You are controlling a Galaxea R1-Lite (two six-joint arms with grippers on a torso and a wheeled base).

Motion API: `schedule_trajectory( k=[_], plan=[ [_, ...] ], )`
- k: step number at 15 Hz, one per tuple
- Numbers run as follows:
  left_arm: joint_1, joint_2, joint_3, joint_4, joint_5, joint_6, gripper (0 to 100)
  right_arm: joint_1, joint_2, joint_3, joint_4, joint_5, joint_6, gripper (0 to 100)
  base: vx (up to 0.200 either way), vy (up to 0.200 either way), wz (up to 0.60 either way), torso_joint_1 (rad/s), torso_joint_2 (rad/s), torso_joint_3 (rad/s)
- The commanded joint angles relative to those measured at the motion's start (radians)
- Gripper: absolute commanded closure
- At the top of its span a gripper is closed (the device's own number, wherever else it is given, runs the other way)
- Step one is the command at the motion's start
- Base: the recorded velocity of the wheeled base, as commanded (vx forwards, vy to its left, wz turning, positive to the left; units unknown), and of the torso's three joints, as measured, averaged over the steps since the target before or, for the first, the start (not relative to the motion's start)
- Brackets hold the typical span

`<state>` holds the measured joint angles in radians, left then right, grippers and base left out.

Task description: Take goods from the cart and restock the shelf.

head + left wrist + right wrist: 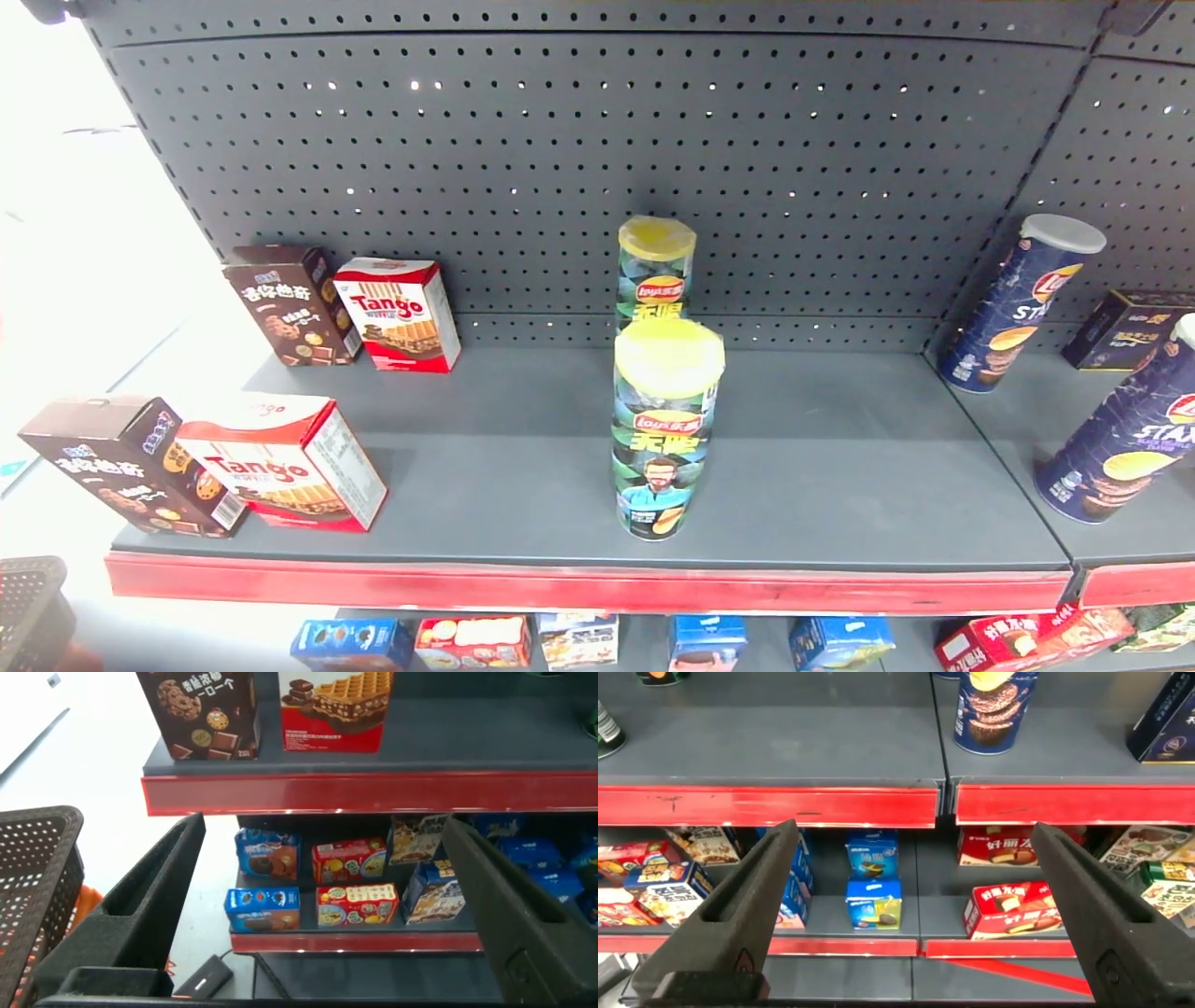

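1. The left end effector (322, 831) is held wide open and empty, facing the lower shelf (355, 943), with the black mesh cart (37, 887) at its side.
2. The right end effector (915, 833) is likewise spread wide, with nothing gripped.
3. On the upper shelf (840, 467), the front green can (665, 429) is stood upright directly before the rear green can (655, 271).
4. The red wafer boxes (289, 462) and brown cookie boxes (131, 467) are placed to the left, and the blue cans (1018, 299) to the right.

On the shelf (840, 467) I count two green chip cans (663, 439), two blue chip cans (1018, 303), two brown cookie boxes (131, 462), two red wafer boxes (289, 462) (each pair one in front, one behind) and two dark boxes (1125, 327).
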<state>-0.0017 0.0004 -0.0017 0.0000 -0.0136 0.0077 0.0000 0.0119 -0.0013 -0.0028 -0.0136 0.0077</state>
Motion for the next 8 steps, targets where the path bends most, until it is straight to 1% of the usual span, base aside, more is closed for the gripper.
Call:
schedule_trajectory(
  k=[1, 8],
  plan=[
    [0.0, 0.0, 0.0, 0.0, 0.0, 0.0, 0, 0.0, 0.002, 0.001, 0.0, 0.0, 0.0, 0, 0.0, 0.0, 0.0, 0.0, 0.0, 0.0],
    [0.0, 0.0, 0.002, 0.0, 0.001, 0.0, 0, 0.0, 0.002, 0.0, 0.0, 0.0, 0.0, 0, 0.0, 0.0, 0.0, 0.0, 0.0, 0.0]
  ],
)
